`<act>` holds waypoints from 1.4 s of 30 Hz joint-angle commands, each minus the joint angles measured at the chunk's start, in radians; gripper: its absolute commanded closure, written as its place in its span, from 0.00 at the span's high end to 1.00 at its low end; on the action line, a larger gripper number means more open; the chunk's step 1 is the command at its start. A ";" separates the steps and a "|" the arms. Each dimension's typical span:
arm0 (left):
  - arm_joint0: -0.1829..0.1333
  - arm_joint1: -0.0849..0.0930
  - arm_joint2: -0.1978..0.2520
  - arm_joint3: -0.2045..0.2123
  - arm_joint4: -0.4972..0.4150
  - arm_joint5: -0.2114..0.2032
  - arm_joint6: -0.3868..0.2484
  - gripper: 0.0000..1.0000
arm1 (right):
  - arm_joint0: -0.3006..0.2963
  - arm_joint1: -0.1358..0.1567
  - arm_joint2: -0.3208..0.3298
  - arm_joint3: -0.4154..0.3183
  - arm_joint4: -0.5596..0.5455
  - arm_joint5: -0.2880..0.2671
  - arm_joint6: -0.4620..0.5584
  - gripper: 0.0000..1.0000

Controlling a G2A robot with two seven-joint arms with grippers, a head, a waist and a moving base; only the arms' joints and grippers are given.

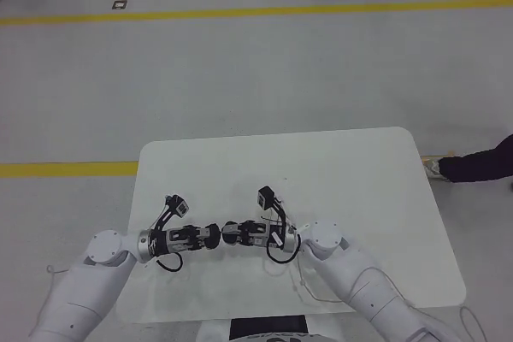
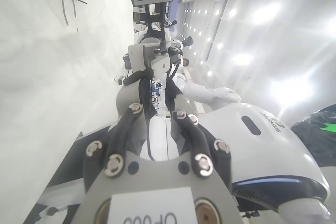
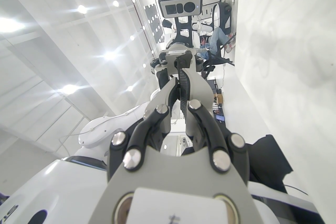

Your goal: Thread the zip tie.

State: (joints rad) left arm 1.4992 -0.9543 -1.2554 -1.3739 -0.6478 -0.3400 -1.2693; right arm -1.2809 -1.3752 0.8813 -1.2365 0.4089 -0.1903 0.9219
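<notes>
L gripper (image 1: 212,237) & R gripper (image 1: 232,232) tip to tip, lower centre of frame, over white table (image 1: 350,171). Clenched or released: R clenched, L can't tell. The zip tie is too small to place.

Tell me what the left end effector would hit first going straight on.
Most likely the right end effector, which faces the left end effector head-on above the table; the gap between them is unclear.

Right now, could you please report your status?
Left end effector and right end effector tip to tip over table. Right shut on zip tie. Left grip unclear.
</notes>
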 commanded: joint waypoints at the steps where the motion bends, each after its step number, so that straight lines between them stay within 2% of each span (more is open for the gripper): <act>1: 0.000 0.000 0.001 0.000 0.002 0.000 0.000 0.13 | 0.000 0.001 -0.001 -0.001 0.001 -0.001 0.001 0.00; 8: -0.001 -0.001 0.002 0.002 0.006 0.000 0.001 0.12 | 0.001 0.003 -0.005 -0.004 0.004 -0.005 0.005 0.00; 14: -0.003 -0.001 0.005 0.004 0.007 0.000 0.002 0.04 | 0.002 0.006 -0.008 -0.004 0.008 -0.007 0.007 0.00; 21: -0.006 -0.002 0.008 0.008 0.006 0.000 0.005 0.08 | 0.004 0.008 -0.011 -0.004 0.009 -0.008 0.011 0.00; 36: -0.009 -0.002 0.011 0.012 0.004 0.000 0.004 0.08 | 0.010 0.011 -0.025 -0.002 0.013 -0.014 0.018 0.00; 39: -0.010 -0.002 0.012 0.013 0.004 0.000 0.002 0.05 | 0.012 0.012 -0.028 -0.001 0.013 -0.014 0.020 0.00; 40: -0.010 -0.002 0.013 0.014 0.004 0.000 0.002 0.00 | 0.013 0.012 -0.029 -0.001 0.014 -0.015 0.020 0.00; 42: -0.010 -0.002 0.013 0.014 0.004 0.000 0.002 0.00 | 0.013 0.012 -0.029 0.000 0.015 -0.016 0.019 0.00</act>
State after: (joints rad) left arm 1.4891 -0.9566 -1.2424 -1.3601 -0.6437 -0.3400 -1.2673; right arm -1.2683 -1.3631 0.8524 -1.2370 0.4233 -0.2058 0.9415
